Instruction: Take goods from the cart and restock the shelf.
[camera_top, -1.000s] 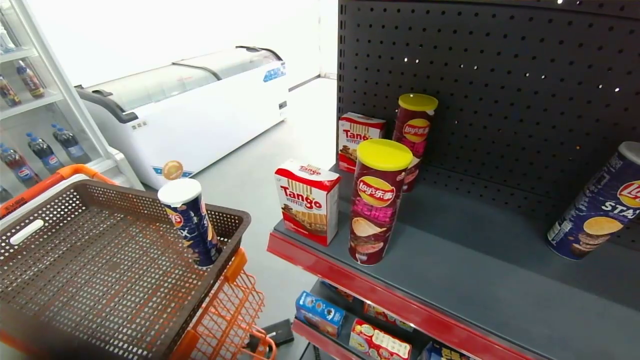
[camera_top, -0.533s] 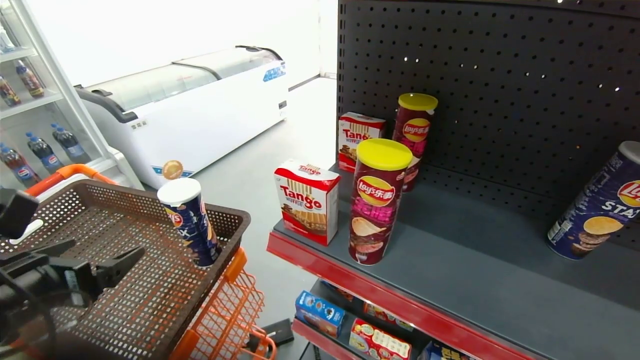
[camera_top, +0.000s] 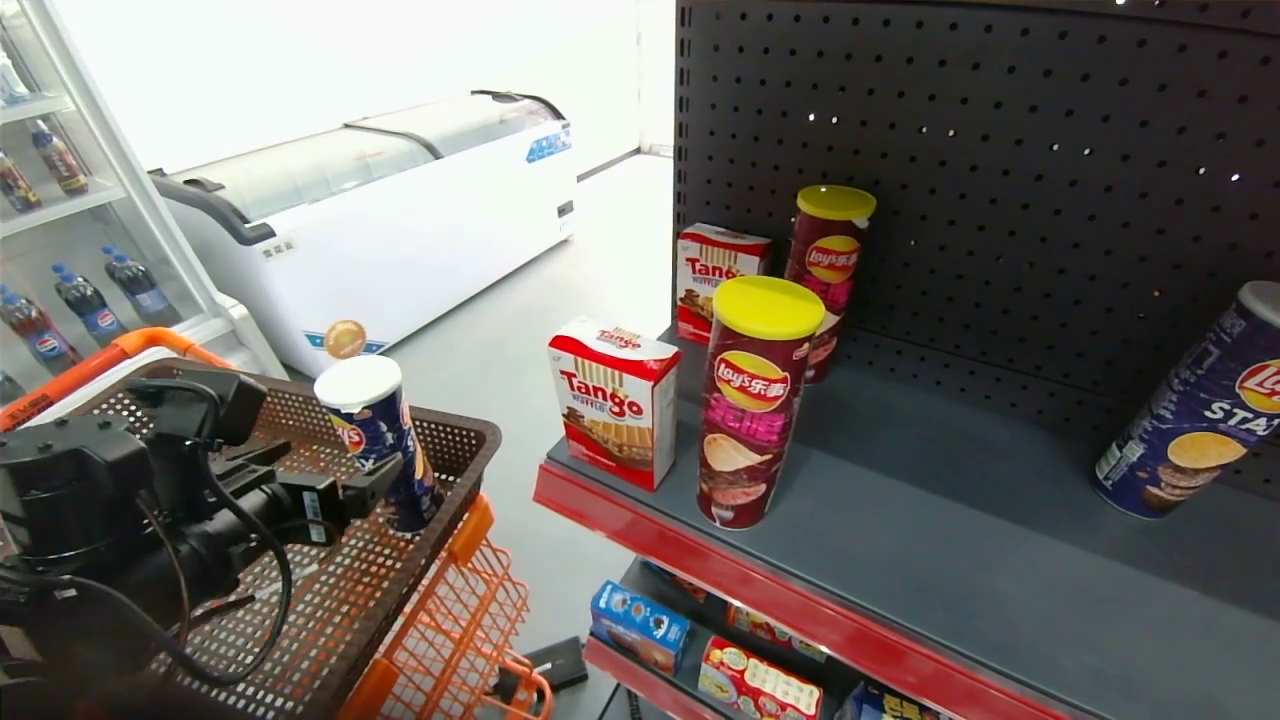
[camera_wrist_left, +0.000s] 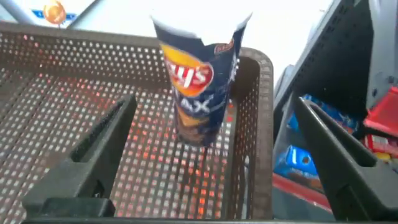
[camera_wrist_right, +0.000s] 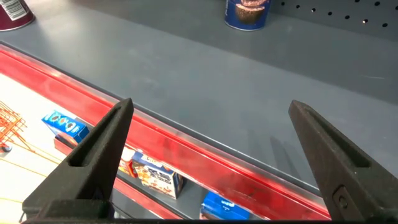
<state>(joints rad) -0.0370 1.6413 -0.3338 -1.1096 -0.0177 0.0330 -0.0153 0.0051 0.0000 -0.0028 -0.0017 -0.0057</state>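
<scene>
Left gripper (camera_wrist_left: 212, 102): fingers spread wide, low inside brown basket (camera_top: 300, 650) on orange cart (camera_top: 450, 640). Blue can (camera_top: 378, 440) upright at basket's far right corner, just ahead, in line with gap between fingers. Right gripper (camera_wrist_right: 210, 107): fingers spread, above grey shelf (camera_top: 950, 540). Shelf's left end: two maroon cans (camera_top: 755, 400), two boxes (camera_top: 612, 400). Second blue can (camera_top: 1190, 410) far right.

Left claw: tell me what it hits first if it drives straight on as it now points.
Probably the blue chip can, standing in the brown basket, centred ahead of the open left claw; the gap is unclear.
</scene>
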